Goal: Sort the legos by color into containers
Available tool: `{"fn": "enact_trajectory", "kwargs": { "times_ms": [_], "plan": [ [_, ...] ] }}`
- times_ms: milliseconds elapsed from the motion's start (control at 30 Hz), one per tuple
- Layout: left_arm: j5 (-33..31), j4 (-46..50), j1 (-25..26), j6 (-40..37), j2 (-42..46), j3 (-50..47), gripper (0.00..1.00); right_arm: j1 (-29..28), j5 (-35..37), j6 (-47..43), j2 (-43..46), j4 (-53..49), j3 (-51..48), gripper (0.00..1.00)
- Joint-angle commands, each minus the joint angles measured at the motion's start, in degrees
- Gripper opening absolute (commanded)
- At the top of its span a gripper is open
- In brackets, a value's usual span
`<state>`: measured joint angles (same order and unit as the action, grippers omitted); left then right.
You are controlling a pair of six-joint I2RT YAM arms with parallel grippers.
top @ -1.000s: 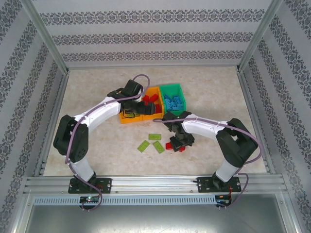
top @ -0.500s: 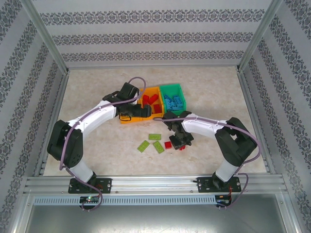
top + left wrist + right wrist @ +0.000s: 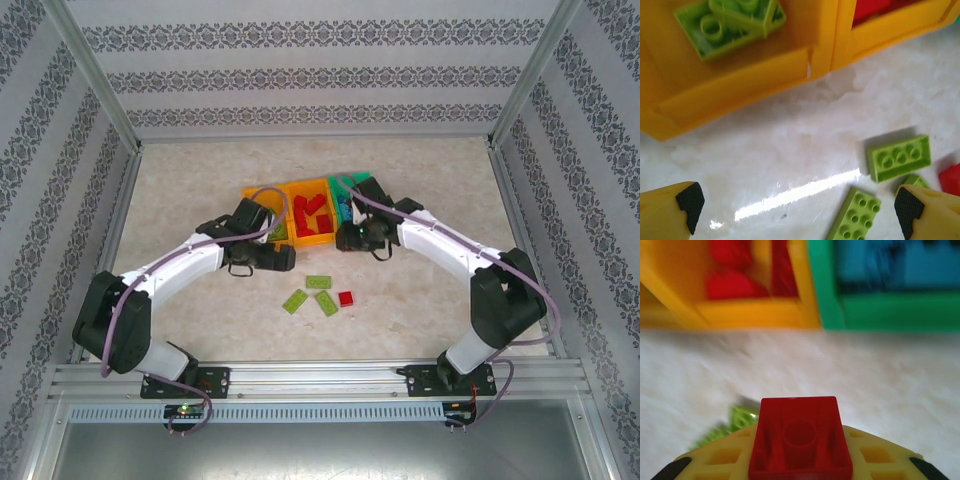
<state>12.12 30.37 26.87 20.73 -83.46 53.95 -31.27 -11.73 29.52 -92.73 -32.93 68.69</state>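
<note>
Toward 12 o'clock on the table [image 3: 440, 190] stand three joined bins in a row: a left orange bin [image 3: 735, 80] holding lime green legos [image 3: 730, 20], a middle orange bin [image 3: 750, 315] holding red legos [image 3: 311, 212], and a green bin [image 3: 890, 310] at its 3 o'clock side with blue legos [image 3: 890, 265] inside, blurred in the right wrist view. The right fingers [image 3: 875, 455] are clamped on a red lego [image 3: 800, 437], studs turned away from the camera, and hang above the bare table just at 6 o'clock of the seam between the middle orange bin and the green bin. The left fingers [image 3: 670, 210] are spread wide apart with nothing between them, low over the table just at 6 o'clock of the left orange bin. Four loose legos lie on the table nearer the arm bases, between the two arms: one lime green lego [image 3: 319, 283], two more lime green ones [image 3: 294, 301] [image 3: 327, 303] just at its 6 o'clock, and a single red lego [image 3: 346, 298] just at 3 o'clock of them. From the left wrist, the green pieces lie beside the right-hand finger pad, and the red one shows at the frame's 3 o'clock edge.
</note>
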Motion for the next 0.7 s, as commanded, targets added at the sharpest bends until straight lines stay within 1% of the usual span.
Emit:
{"fn": "enact_trajectory", "kwargs": {
  "times_ms": [0, 67, 333, 433, 533, 600, 667],
  "plan": [
    [2.9, -2.3, 0.3, -2.5, 1.7, -4.1, 1.00, 0.4, -7.9, 7.1, -4.9, 8.4, 5.9, 0.24],
    [3.2, -3.3, 1.4, -2.2, 2.2, -6.0, 1.00, 0.5, -8.0, 8.7, -7.6, 9.4, 8.5, 0.25],
    [-0.9, -4.1, 7.2, -4.1, 2.2, -8.4, 1.00, 0.9, -6.5, 12.8, -16.9, 11.1, 17.0, 0.25],
    [-1.6, -4.5, 9.3, -5.2, 0.7, -8.3, 1.00, 1.1, -5.7, 13.8, -19.6, 10.4, 19.9, 0.30],
    [-2.3, -4.6, 11.0, -6.3, -0.8, -8.0, 1.00, 1.1, -4.9, 13.7, -21.9, 8.8, 22.3, 0.31],
    [-2.3, -4.7, 11.6, -6.7, -1.6, -7.8, 1.00, 1.2, -4.5, 13.7, -22.8, 8.4, 23.0, 0.34],
    [-2.3, -4.8, 12.1, -7.2, -2.4, -7.6, 1.00, 1.2, -4.2, 14.0, -23.4, 8.1, 23.4, 0.35]
  ]
}}
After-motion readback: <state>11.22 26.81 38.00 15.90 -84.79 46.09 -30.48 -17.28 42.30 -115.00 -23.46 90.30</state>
